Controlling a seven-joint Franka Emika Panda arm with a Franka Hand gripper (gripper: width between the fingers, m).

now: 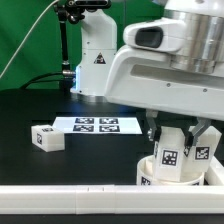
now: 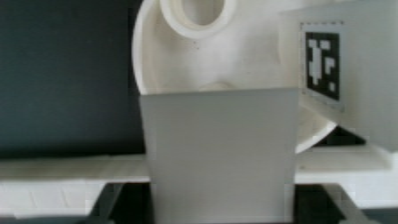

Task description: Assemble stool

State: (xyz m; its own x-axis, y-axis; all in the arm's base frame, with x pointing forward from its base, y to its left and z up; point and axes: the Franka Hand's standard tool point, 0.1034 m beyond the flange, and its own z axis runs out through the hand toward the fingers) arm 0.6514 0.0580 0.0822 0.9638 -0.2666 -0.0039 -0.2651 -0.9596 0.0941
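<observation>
In the exterior view my gripper (image 1: 182, 135) hangs low at the right over the round white stool seat (image 1: 150, 176). It is shut on a white blocky leg (image 1: 171, 150) with a square tag, standing upright on the seat. A second tagged leg (image 1: 201, 152) stands right beside it. In the wrist view the held leg (image 2: 217, 130) fills the gap between my dark fingers (image 2: 125, 203), with my gripper (image 2: 217, 203) closed on its sides. Beyond it lies the seat (image 2: 187, 45) with a round socket. One loose leg (image 1: 46, 138) lies at the exterior view's left.
The marker board (image 1: 95, 124) lies flat mid-table behind the loose leg. A long white bar (image 1: 70, 196) runs along the front edge and shows in the wrist view as the bar (image 2: 63, 168). The robot base (image 1: 95, 55) stands at the back.
</observation>
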